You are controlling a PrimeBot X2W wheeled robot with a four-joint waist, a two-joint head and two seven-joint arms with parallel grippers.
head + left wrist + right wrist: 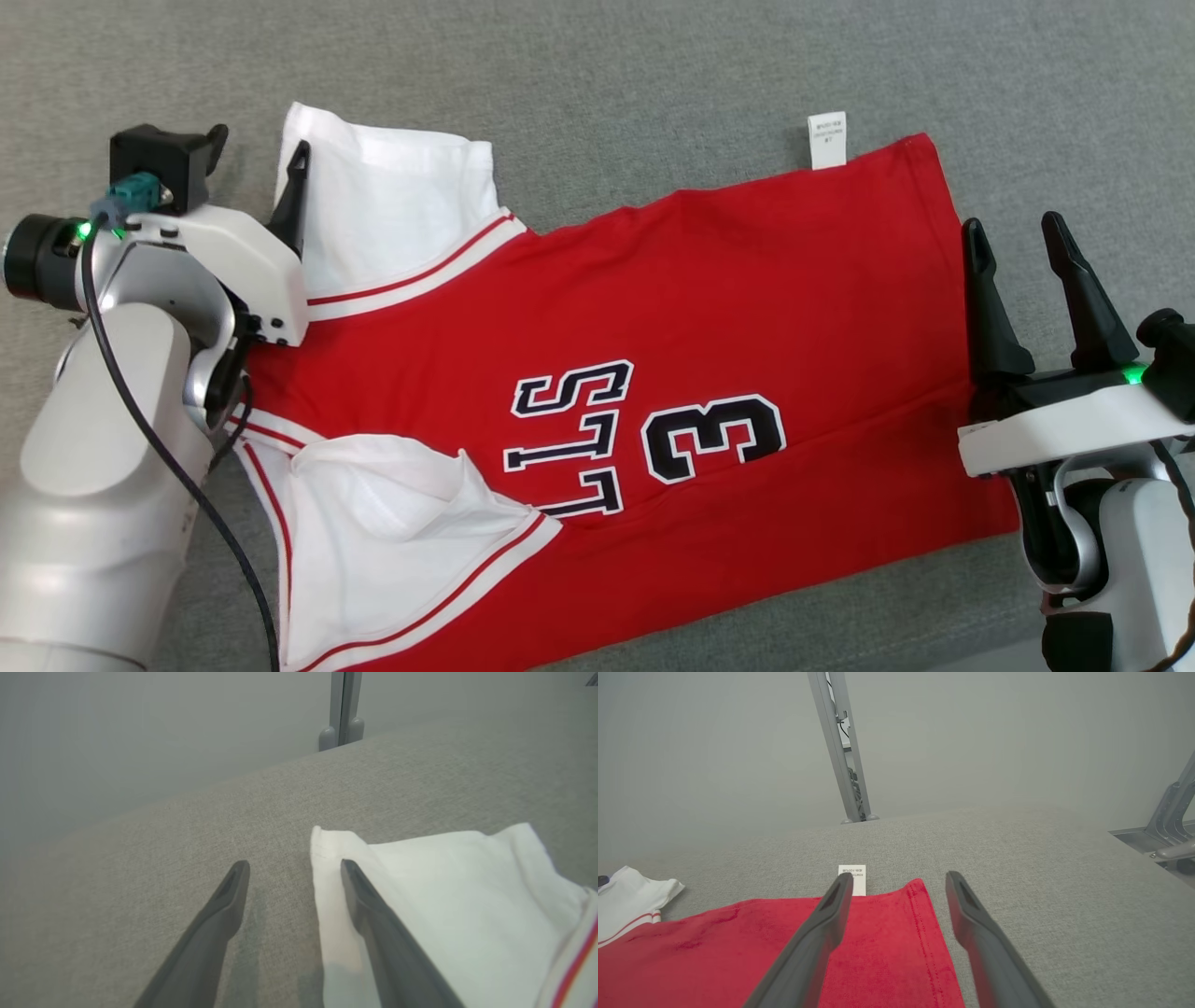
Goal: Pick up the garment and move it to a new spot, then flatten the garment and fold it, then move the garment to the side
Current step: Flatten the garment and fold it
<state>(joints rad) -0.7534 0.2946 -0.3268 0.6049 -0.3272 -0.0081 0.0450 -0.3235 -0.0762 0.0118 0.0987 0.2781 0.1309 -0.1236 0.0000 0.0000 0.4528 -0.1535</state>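
- Our left pincer point(294, 865) has its jaws wide apart and holds nothing. One finger is above the white sleeve point(444, 882) and the other above the bare table point(187, 826), so the sleeve edge runs between them. If we close here while too high, we judge that we catch only air or one thin layer, and the sleeve slips out when we pull.
- Our right pincer point(1013, 220) is also wide apart and empty. It stands astride the hem point(927, 924) of the red garment point(709, 308), which lies spread on the table between the two pincers. The fingers do not touch the cloth.
- If the fingers press hard on the table before closing, they may push the hem inward and make a new wrinkle.
- If one pincer grips and the other misses, the pull will be uneven, and the garment may turn or bunch.
- Away from the left pincer, towards our body, the other sleeve point(392, 504) lies crumpled over itself. A fold made now would trap that crease.
- Just beyond the right pincer's tips, the label point(827, 140) sticks out past the garment edge. It may remain outside after folding.
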